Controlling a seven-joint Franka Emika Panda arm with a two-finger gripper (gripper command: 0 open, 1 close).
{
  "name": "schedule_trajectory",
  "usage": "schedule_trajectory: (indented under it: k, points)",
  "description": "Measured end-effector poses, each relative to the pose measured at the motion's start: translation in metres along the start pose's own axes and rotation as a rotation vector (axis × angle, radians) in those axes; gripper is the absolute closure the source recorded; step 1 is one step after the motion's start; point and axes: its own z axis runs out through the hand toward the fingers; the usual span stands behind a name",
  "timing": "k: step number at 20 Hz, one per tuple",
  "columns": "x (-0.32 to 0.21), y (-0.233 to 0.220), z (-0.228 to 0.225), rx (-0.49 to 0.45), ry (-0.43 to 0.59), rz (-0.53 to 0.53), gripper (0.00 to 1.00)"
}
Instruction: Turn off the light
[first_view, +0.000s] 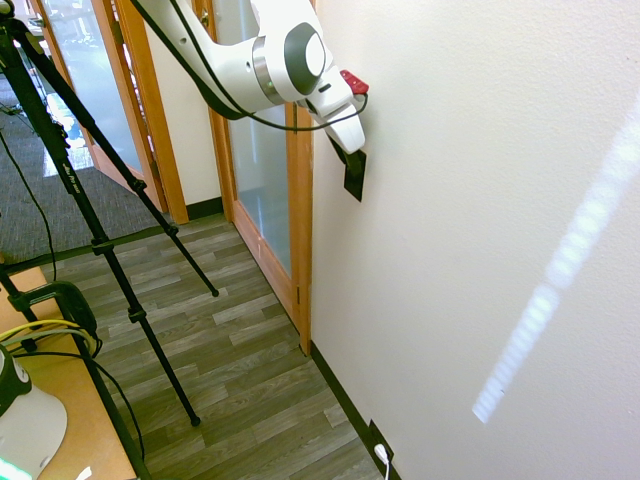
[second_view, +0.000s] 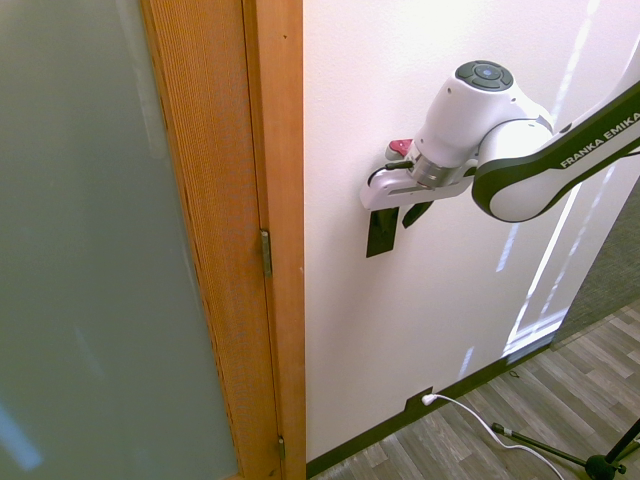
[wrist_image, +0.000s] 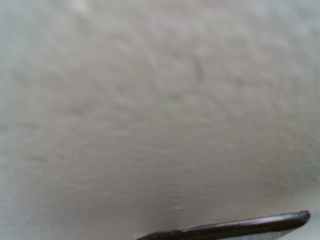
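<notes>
Hovering by the black switch plate (second_view: 381, 240), the end effector (second_view: 405, 220) seems placed to press it — spread or pressed together, I cannot tell.

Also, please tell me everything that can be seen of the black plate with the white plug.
The black plate is a small, flat, dark, roughly rectangular piece, apparently plastic. It sits low on the pale wall, just above the floor. A white plug sits in it, its cord trailing away.
</notes>
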Motion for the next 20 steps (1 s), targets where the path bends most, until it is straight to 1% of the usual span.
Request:
schedule_trajectory:
  k: [6, 16, 20]
  points:
    - [-0.011, -0.006, 0.007, 0.002, 0.004, -0.002, 1.0]
    - [-0.01, -0.003, 0.015, -0.004, 0.005, 0.016, 1.0]
    - [-0.016, -0.004, 0.024, -0.036, 0.01, 0.005, 1.0]
